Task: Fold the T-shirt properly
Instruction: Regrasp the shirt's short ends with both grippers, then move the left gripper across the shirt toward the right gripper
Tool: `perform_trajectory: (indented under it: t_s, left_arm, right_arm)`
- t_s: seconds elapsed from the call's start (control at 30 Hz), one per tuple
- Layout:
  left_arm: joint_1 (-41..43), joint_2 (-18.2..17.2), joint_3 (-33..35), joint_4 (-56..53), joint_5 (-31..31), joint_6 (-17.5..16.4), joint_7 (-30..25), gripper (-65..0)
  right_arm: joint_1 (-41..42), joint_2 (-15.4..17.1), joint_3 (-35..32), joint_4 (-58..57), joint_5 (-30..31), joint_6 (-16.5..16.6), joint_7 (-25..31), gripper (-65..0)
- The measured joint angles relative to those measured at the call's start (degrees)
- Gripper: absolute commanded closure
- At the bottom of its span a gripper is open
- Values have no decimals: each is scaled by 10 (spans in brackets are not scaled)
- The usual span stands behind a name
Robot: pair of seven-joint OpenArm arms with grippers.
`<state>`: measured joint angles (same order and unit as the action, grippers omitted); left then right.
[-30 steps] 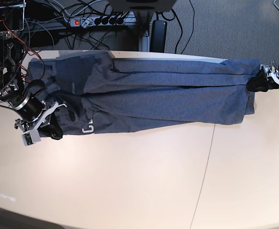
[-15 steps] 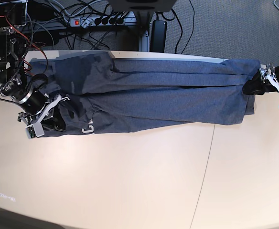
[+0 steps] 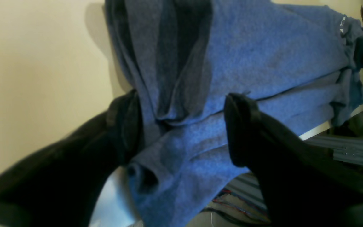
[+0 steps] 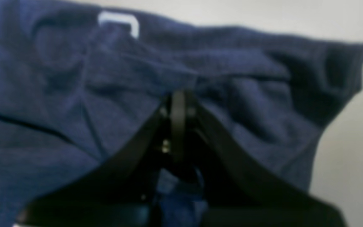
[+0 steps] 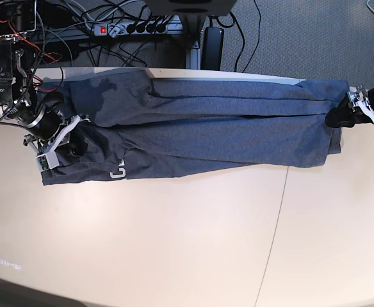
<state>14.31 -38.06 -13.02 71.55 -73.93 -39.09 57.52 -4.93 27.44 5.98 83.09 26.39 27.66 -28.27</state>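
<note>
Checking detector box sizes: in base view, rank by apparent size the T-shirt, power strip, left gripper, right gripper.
1. T-shirt
2. Right gripper
3. Left gripper
4. Power strip

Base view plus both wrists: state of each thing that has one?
Heathered dark blue-grey cotton T-shirt: folded into a long band across the table, white lettering partly showing.
Left claw: open, fingers either side of the shirt's end.
Right claw: shut, over the shirt's other end.
Black power strip: red switch lit.
</note>
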Motion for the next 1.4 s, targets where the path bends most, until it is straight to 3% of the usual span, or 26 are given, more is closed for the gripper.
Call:
perform_trajectory:
  t_s: [0.33,0.5,0.6,0.7,0.77,0.93,1.4]
  left_arm:
    - [-10,21,0,1,10,0,-10,-423]
    - [-10,21,1,0,37,-1,-12,-169]
    - [-8,23,2,-1,57,-2,-36,-79]
    - [-8,26,3,-1,108,-2,-98,0]
    - [-9,27,3,0,139,-2,-124,0]
    - [-8,27,3,-1,149,-4,-139,0]
    - [-37,27,5,-1,190,-5,-139,0]
  right_arm:
    - [3,0,1,-67,26,0,34,0]
    - [3,0,1,-72,43,0,36,0]
    - [3,0,1,-73,43,0,35,0]
    - [3,0,1,-72,43,0,35,0]
    - [3,0,1,-72,43,0,36,0]
    - [3,0,1,-73,43,0,36,0]
    - [3,0,1,-73,54,0,50,0]
